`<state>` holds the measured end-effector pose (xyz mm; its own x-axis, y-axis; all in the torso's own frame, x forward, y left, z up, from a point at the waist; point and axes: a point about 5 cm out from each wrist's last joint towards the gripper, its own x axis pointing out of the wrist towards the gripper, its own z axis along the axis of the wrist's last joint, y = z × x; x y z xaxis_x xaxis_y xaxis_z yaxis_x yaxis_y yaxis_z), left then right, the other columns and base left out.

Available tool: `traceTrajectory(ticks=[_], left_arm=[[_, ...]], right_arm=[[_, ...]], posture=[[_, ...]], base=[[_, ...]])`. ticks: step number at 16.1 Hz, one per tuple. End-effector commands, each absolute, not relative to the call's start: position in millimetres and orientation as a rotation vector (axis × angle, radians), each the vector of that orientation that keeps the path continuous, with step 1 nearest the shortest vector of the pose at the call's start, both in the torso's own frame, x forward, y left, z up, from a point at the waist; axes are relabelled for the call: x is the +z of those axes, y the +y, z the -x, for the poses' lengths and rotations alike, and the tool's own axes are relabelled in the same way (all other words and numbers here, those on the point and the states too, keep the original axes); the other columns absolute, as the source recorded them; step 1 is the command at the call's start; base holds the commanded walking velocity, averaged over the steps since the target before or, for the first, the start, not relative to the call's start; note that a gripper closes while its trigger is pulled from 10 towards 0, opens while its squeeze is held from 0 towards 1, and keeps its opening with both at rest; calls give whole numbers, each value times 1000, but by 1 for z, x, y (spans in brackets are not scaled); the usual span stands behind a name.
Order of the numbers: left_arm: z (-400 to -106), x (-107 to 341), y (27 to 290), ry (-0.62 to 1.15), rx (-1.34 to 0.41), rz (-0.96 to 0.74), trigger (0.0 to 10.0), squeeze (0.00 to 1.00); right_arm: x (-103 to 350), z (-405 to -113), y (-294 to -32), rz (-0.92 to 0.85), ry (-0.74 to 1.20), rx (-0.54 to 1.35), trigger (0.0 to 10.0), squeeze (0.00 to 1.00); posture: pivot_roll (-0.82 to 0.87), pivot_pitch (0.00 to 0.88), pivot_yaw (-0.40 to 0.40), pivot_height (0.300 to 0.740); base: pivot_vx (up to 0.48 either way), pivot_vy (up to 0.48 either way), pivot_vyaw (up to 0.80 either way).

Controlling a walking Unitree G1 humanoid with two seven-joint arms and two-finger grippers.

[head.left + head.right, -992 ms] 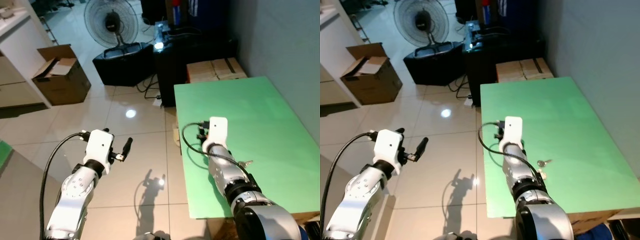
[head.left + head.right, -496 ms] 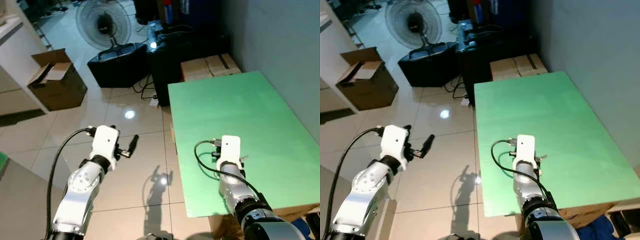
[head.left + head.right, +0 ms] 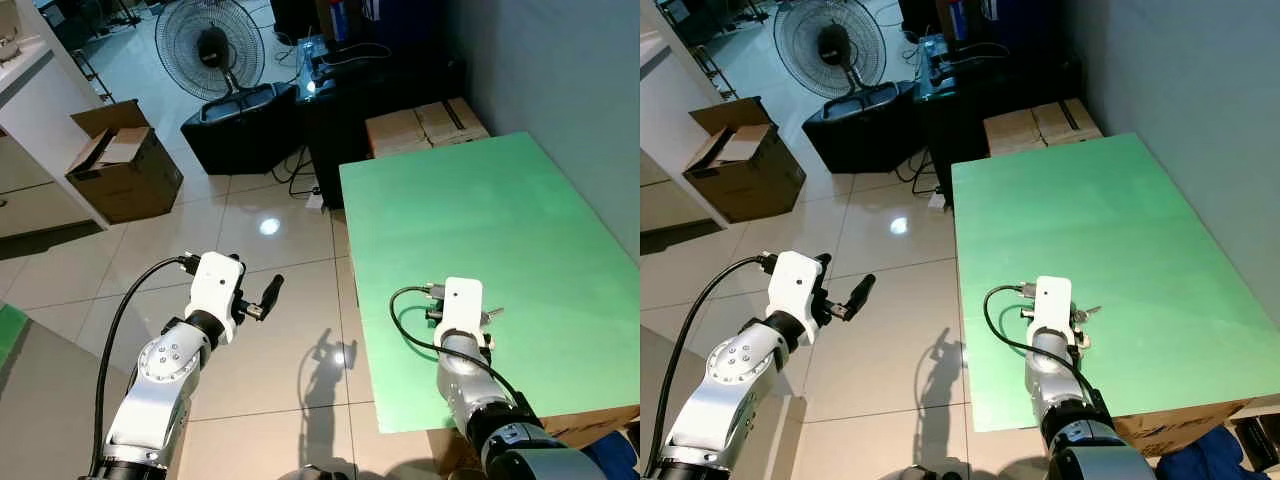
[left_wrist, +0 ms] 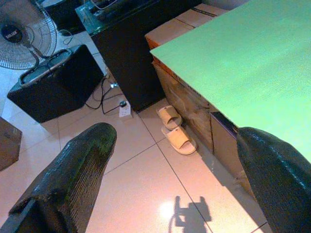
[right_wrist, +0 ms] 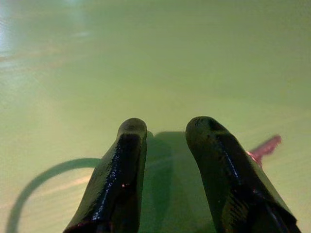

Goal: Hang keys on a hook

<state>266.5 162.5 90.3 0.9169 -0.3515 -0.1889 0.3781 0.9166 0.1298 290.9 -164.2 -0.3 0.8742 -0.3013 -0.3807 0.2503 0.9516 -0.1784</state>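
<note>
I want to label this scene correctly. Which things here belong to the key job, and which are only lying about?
For the job:
keys
right gripper, low over the green table

Lying about:
fan
open box
slippers
left gripper, over the floor

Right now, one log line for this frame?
stage: reach | right gripper: open, low over green table, keys beside fingers, ungrasped | left gripper: open, over floor

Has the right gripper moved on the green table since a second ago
Yes. The right gripper has pulled back toward the near edge of the green table and now sits low beside the keys.
</note>
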Motion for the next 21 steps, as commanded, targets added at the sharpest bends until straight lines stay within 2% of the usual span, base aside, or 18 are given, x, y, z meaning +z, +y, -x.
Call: traceTrajectory(ticks=[1, 4, 10, 15, 16, 17, 18, 21], left_arm=[[-265, 90, 167, 177, -370, -174, 10000, 0], [-266, 88, 164, 177, -377, -163, 10000, 0], [-267, 82, 152, 190, -397, -125, 10000, 0], [-271, 83, 148, 188, -419, -120, 10000, 0], [-271, 83, 148, 187, -419, -121, 10000, 0], [-271, 83, 148, 187, -419, -122, 10000, 0], [-270, 83, 148, 187, -417, -122, 10000, 0], [-269, 82, 149, 188, -412, -121, 10000, 0]], right_arm=[[-3, -289, -157, 137, 433, -284, 10000, 0], [1, -291, -161, 108, 419, -359, 10000, 0], [-9, -275, -180, 148, 430, -409, 10000, 0], [-6, -278, -176, 173, 416, -388, 10000, 0], [-5, -279, -176, 172, 413, -384, 5490, 0], [-5, -279, -176, 171, 411, -383, 5490, 0], [-4, -280, -176, 172, 404, -378, 0, 0], [-4, -279, -175, 178, 396, -367, 0, 0]], posture=[[-96, 60, 280, 740], [-108, 59, 274, 740], [-173, 82, 275, 740], [-179, 93, 292, 740], [-177, 93, 291, 740], [-176, 93, 291, 740], [-171, 94, 286, 740], [-171, 92, 281, 740]], base=[[0, 0, 0], [0, 0, 0], [0, 0, 0], [0, 0, 0], [0, 0, 0], [0, 0, 0], [0, 0, 0], [0, 0, 0]])
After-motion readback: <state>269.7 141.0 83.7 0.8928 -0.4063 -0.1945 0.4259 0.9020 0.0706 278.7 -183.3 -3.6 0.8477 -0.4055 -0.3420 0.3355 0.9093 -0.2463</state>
